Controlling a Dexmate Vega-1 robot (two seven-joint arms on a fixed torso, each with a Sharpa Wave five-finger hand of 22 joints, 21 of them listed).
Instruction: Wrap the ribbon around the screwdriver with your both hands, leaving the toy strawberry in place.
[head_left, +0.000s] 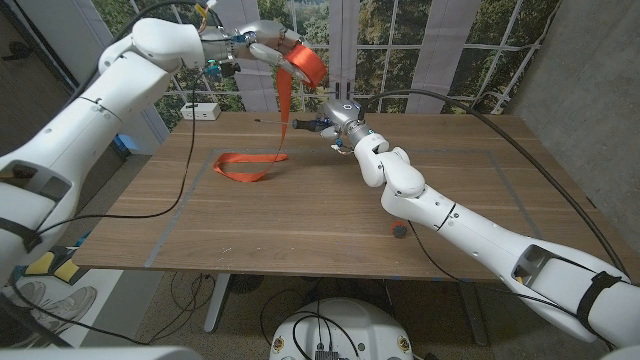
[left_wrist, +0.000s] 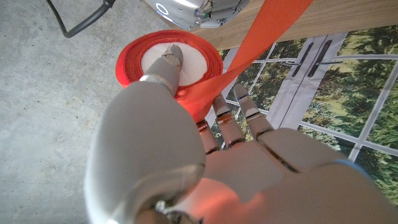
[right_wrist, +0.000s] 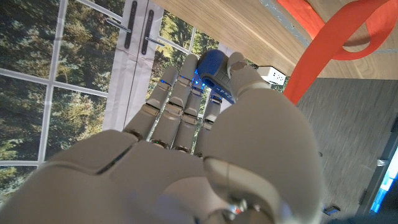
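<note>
Here one wooden table carries two raised hands, the left hand gripping one orange ribbon spool high above the far edge while its tail loops on the wood, the right hand clasping one blue-handled screwdriver, and one toy strawberry beside the right forearm.

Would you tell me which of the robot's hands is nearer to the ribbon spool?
Left. The left hand grips the ribbon spool itself, raised above the table's far side. The right hand is lower, beside the hanging ribbon, holding the blue-handled screwdriver.
</note>
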